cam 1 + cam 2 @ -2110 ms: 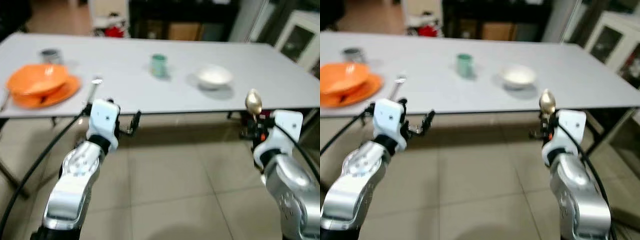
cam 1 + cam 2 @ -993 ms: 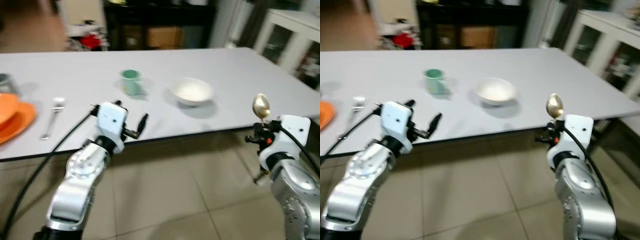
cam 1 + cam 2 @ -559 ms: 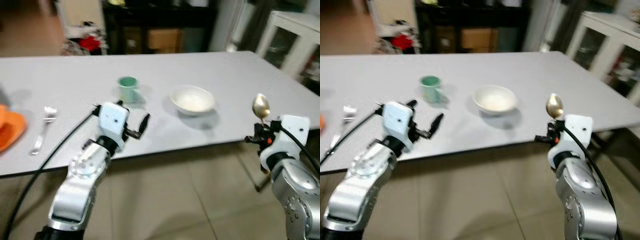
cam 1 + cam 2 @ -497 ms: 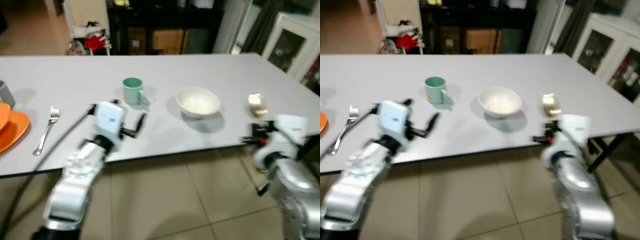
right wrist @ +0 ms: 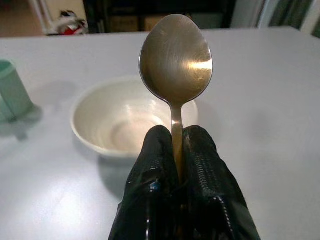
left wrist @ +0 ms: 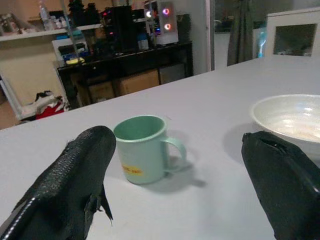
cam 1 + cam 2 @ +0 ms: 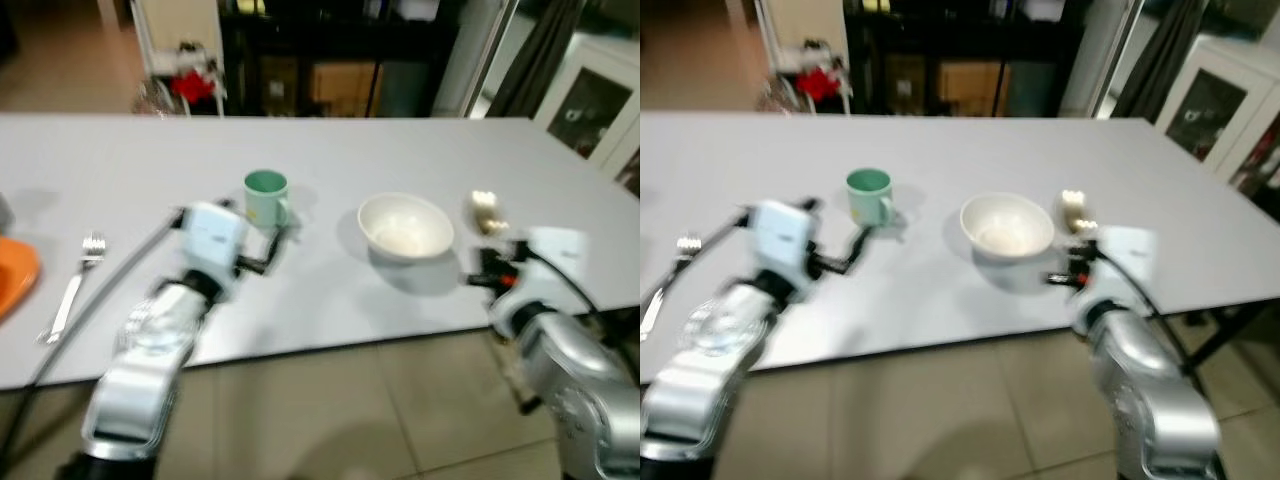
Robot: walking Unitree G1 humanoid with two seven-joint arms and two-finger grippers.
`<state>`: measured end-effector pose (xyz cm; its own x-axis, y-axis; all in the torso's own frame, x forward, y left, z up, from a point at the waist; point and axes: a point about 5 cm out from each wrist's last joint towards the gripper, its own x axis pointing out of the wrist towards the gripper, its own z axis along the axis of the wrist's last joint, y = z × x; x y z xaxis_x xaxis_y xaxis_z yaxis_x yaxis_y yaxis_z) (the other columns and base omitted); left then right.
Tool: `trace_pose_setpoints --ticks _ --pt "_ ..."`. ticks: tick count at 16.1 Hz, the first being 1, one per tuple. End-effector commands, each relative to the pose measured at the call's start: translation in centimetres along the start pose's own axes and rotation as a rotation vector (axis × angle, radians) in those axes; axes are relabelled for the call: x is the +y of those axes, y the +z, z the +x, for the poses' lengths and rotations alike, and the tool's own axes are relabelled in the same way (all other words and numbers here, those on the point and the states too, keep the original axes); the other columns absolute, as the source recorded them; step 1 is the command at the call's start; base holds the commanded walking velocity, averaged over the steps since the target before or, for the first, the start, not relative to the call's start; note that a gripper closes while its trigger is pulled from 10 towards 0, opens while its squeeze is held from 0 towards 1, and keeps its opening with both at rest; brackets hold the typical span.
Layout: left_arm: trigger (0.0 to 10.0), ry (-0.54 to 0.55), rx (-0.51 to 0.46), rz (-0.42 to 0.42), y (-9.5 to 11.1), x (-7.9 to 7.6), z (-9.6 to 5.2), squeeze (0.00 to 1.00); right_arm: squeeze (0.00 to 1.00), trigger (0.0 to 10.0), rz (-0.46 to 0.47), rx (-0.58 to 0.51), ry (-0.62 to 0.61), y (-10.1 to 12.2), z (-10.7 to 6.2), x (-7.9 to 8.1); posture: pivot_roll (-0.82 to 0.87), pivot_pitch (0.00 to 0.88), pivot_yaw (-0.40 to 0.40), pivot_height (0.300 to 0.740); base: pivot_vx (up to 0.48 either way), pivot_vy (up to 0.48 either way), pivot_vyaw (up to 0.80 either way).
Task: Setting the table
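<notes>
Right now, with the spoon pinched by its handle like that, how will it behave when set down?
The spoon looks like rigid polished metal, so it probably won't flex. The right claw pinches only the thin handle, with the bowl upright above, so it may pivot or slip in the grip. Released beside the white bowl on the smooth table, it would likely slide and clatter.

Landmark: bowl (image 7: 405, 226), on the tabletop (image 7: 330, 150).
Mug: mug (image 7: 266, 196) left of the bowl, a little behind it.
Fork: fork (image 7: 72, 284) well left of the bowl, past the mug.
Plate: plate (image 7: 12, 276) beyond the fork, farthest from the bowl.
Spoon: spoon (image 5: 175, 70) upright just right of the bowl, pinched in the right gripper (image 5: 178, 145) jaws.
Left gripper: left gripper (image 6: 175, 185) before the mug, left of the bowl, above the tabletop.
</notes>
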<state>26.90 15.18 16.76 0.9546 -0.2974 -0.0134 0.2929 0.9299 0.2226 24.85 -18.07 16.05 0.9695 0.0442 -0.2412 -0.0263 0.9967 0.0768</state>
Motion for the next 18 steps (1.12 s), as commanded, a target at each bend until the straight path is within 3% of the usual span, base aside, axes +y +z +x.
trace_pose_setpoints --ticks 1,4,7,8,10,12,16,18 --pt "10.0 -0.042 -0.02 -0.005 0.5 -1.0 0.4 0.0 0.0 10.0 -0.015 0.019 -0.027 0.1 0.1 -1.0 0.02 0.0 -0.073 0.74 0.341 0.0 0.0" --pt "10.0 -0.081 -0.033 0.002 0.7 -1.4 0.6 0.0 0.0 10.0 -0.006 0.08 0.027 0.2 1.8 -0.7 0.02 0.0 -0.069 0.74 0.102 0.0 0.0" --pt "10.0 -0.157 -0.034 0.013 1.2 -1.7 0.8 0.0 0.0 10.0 -0.007 0.139 0.112 1.0 5.0 -0.4 0.03 0.0 -0.069 0.74 0.0 0.0 0.0" --pt "10.0 -0.19 -0.038 0.012 1.5 -1.7 0.8 0.0 0.0 10.0 -0.046 0.151 0.153 1.5 6.4 -0.4 0.03 0.0 -0.07 0.74 0.0 0.0 0.0" --pt "10.0 -0.221 -0.041 0.023 1.6 -1.8 0.9 0.0 0.0 10.0 -0.072 0.169 0.176 1.9 7.6 -0.4 0.04 0.0 -0.071 0.74 0.0 0.0 0.0" --pt "10.0 -0.298 -0.033 0.044 1.9 -1.9 0.8 0.0 0.0 10.0 -0.122 0.264 0.222 2.1 10.2 0.0 0.05 0.0 -0.068 0.74 0.0 0.0 0.0" --pt "10.0 -0.434 -0.007 0.055 2.1 -2.5 -0.2 0.0 0.0 10.0 -0.179 0.368 0.251 2.5 11.7 0.0 0.07 0.0 -0.076 0.74 0.0 0.0 0.0" --pt "10.0 -0.529 0.018 0.049 2.1 -3.0 -0.8 0.0 0.0 10.0 -0.141 0.436 0.273 2.2 11.9 0.1 0.07 0.0 -0.077 0.74 0.0 0.0 0.0"
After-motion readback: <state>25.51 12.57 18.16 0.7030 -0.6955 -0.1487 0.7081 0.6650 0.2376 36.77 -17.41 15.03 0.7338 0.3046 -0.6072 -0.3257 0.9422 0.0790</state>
